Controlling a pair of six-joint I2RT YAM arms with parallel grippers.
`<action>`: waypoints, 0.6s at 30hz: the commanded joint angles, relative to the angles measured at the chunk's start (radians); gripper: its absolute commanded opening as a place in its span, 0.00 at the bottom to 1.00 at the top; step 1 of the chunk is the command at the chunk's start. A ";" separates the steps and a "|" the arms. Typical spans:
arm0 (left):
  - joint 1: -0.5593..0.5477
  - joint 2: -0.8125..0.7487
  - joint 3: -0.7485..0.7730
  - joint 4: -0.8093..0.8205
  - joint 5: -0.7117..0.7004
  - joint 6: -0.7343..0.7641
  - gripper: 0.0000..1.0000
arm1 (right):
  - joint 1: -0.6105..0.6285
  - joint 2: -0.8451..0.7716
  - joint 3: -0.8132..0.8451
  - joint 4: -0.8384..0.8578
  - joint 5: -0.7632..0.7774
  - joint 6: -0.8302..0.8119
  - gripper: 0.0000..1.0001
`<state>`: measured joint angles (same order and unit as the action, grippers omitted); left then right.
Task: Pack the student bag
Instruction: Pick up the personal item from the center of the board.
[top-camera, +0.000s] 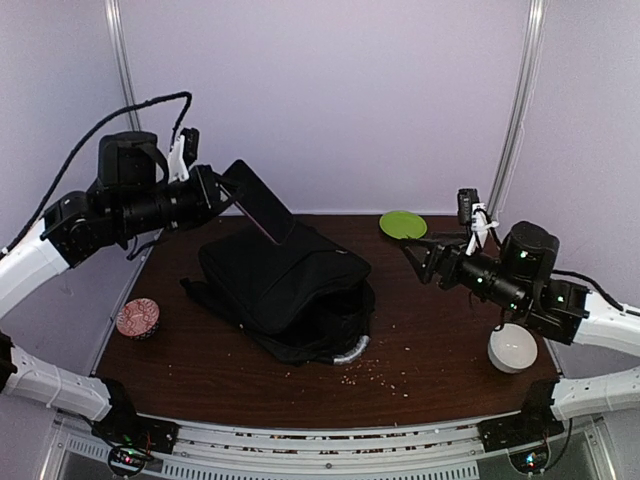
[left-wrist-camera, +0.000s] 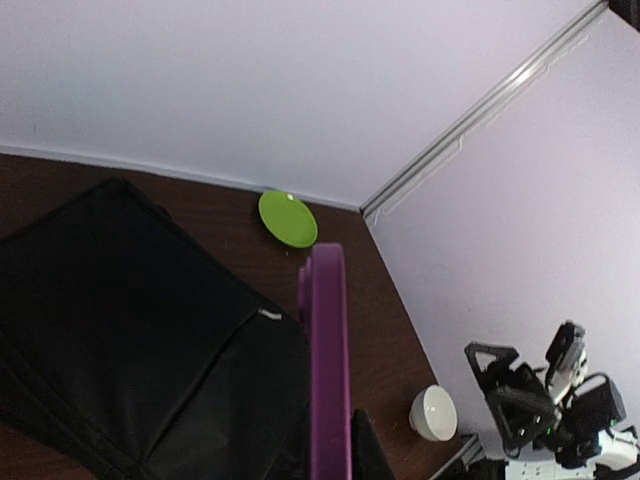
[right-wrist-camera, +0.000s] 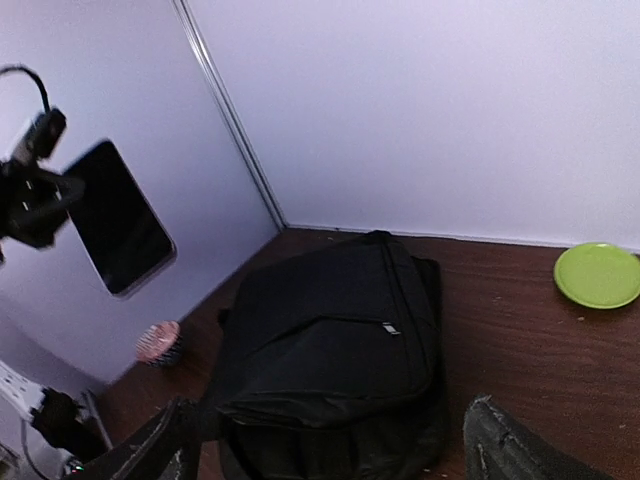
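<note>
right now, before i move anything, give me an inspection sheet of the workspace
surface: brown table; crumbs scattered in front of the bag
job's things: black bag lying mid-table, silvery rim showing at its near side; tablet with a purple edge held in the air over the bag's far left part
clutter: green plate at the back; white bowl on the right; patterned bowl on the left
grippers: left pincer shut on the tablet; right pincer open, empty, raised to the right of the bag
cables: black cable looping above the left arm
surroundings: pale walls, metal posts; nothing else seen
</note>
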<state>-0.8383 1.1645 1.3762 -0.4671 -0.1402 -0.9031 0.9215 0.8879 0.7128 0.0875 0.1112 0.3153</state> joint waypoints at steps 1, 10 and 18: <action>-0.002 -0.043 -0.206 0.241 0.207 0.101 0.00 | -0.146 0.026 -0.145 0.384 -0.524 0.396 0.90; -0.043 -0.089 -0.383 0.565 0.430 0.133 0.00 | -0.132 0.073 -0.211 0.538 -0.581 0.535 0.89; -0.113 -0.026 -0.413 0.772 0.516 0.111 0.00 | -0.029 0.202 -0.183 0.614 -0.634 0.575 0.88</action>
<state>-0.9211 1.1221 0.9588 0.0677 0.3023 -0.7979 0.8597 1.0416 0.5156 0.6113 -0.4656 0.8387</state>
